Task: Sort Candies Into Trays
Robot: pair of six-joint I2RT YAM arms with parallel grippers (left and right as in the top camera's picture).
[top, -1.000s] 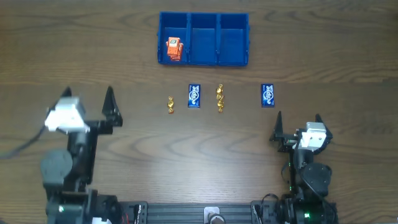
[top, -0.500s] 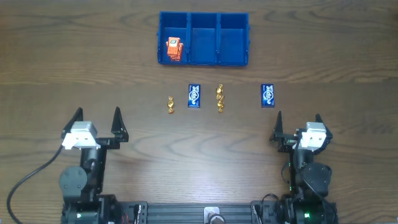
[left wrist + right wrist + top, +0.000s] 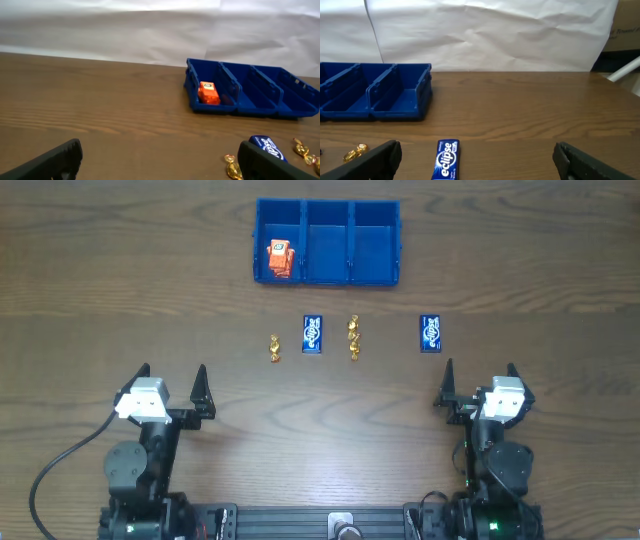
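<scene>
**A:** How are the arms posed?

**B:** Both are folded back close to their bases. The left gripper (image 3: 172,370) sits well above the table (image 3: 100,300), fingers spread wide with nothing between them. The right gripper (image 3: 479,366) is posed the same way, fingers wide apart and holding nothing.

**A:** And the tray?

**B:** The tray (image 3: 328,278) lies well ahead of both sets of fingers, beyond the loose sweets. It has three compartments, and an orange candy (image 3: 279,260) lies in the left end one.

**A:** What is loose?

**B:** There is a row on the table between the fingers and the tray. Ahead of the left gripper's right finger lies a gold candy (image 3: 275,348), with a blue pack (image 3: 313,334) just beside it. Then comes a gold pair (image 3: 353,338). The second blue pack (image 3: 431,333) lies near the right gripper, ahead of its left finger.
</scene>
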